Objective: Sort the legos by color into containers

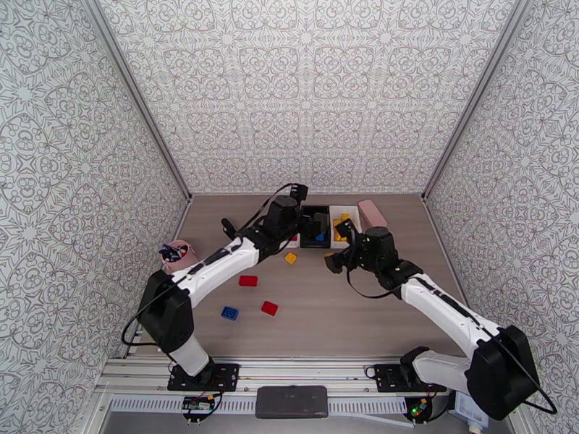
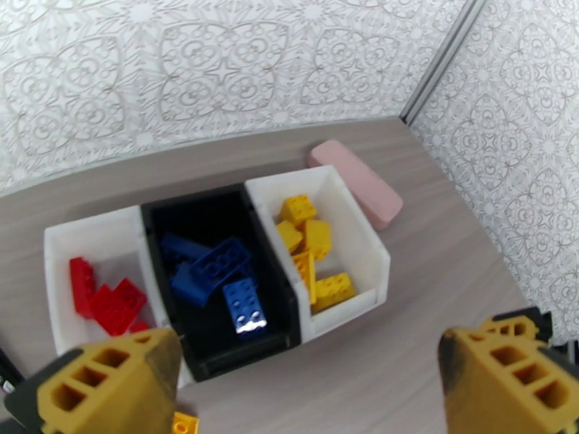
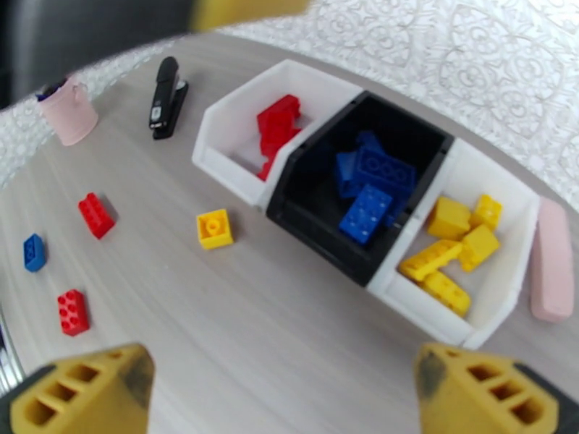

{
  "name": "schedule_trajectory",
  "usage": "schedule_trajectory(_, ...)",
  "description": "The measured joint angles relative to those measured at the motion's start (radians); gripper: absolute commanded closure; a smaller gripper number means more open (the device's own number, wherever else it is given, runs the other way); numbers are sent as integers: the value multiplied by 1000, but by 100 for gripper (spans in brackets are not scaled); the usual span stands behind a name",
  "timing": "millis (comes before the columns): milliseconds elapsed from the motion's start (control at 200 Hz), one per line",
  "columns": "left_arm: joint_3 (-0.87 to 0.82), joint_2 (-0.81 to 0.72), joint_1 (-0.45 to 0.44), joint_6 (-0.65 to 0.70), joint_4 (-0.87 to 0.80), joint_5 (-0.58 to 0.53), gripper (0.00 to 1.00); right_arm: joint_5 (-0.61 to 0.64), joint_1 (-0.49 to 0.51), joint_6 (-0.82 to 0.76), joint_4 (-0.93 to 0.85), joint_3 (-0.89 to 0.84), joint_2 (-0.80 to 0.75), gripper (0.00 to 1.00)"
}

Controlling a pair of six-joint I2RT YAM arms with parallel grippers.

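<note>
Three containers stand in a row at the back. The left white tray (image 3: 224, 135) holds red legos (image 3: 279, 124), the black tray (image 3: 307, 207) holds blue legos (image 3: 369, 200), and the right white tray (image 3: 499, 301) holds yellow legos (image 3: 452, 244). Loose on the table lie a yellow brick (image 1: 290, 257), two red bricks (image 1: 248, 281) (image 1: 269, 307) and a blue brick (image 1: 230, 312). My left gripper (image 2: 311, 388) hangs open and empty just in front of the black tray (image 2: 195, 205). My right gripper (image 3: 282, 392) is open and empty, hovering before the trays.
A pink rounded block (image 1: 371, 213) lies right of the trays. A black bar (image 3: 166, 92) and a pink cup (image 3: 69, 110) with pens sit at the left. Patterned walls close in the table on three sides.
</note>
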Motion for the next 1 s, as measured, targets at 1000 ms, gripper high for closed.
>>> schedule_trajectory(1000,-702,-880,51,383,-198,209,1,166,259,138,-60,503,707,8)
